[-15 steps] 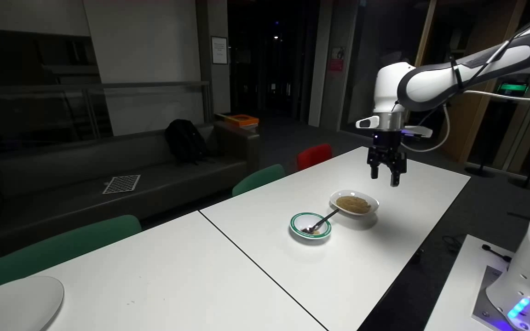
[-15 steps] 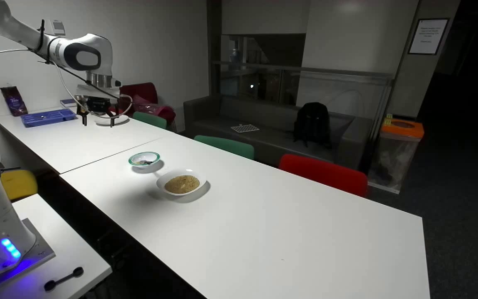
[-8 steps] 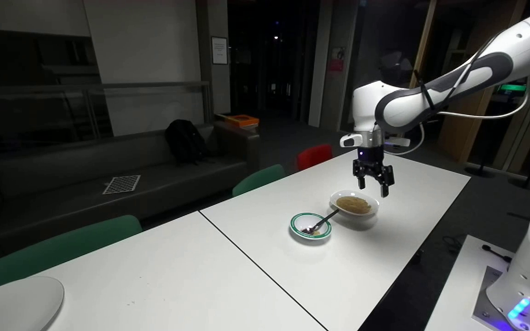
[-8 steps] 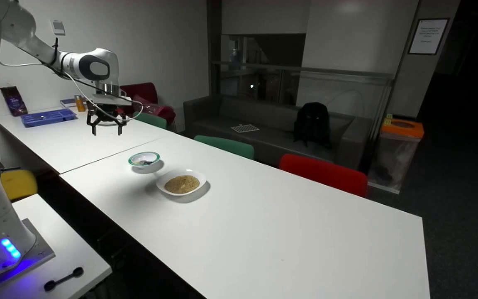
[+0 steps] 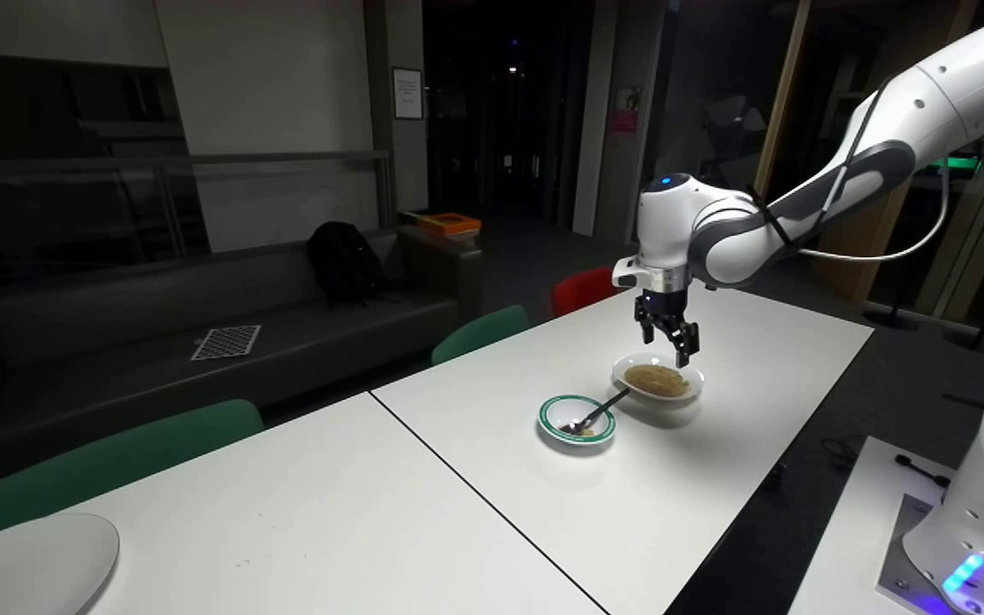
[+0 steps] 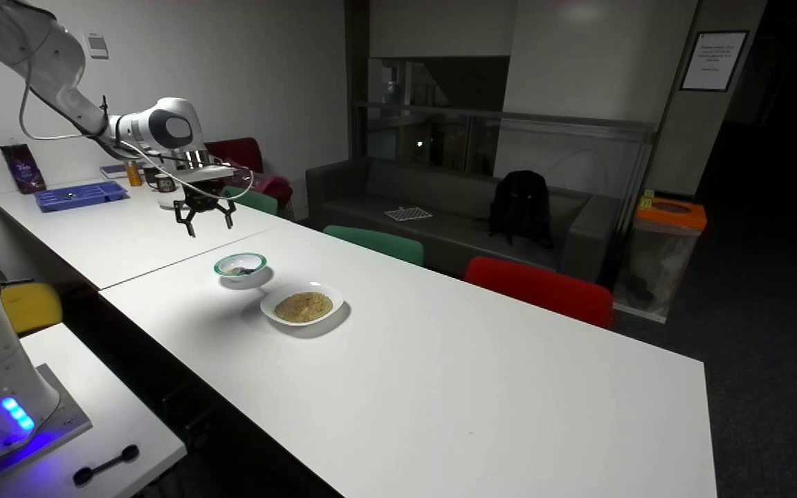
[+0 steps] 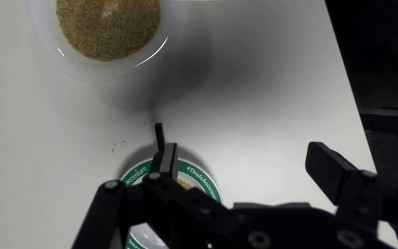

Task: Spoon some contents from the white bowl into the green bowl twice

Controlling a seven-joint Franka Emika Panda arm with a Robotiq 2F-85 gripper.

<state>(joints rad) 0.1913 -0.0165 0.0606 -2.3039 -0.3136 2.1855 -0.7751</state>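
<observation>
The claw (image 6: pixel 210 228) has swung lower and further in over the table (image 6: pixel 509 387) since a second ago; the spoon (image 5: pixel 603 410) hasn't budged. By my eye some of the job is done: a little grain (image 7: pixel 184 184) sits in the green bowl (image 5: pixel 560 412) — one helping or two, I can't tell — and plenty lies in the white bowl (image 6: pixel 305 286). If a second helping is owed, I'd guess the spoon must be picked up and dipped. The claw is spread wide with nothing in it; the spoon leans out of the green bowl toward the white one and, in the wrist view, shows off to one side of that spread.
</observation>
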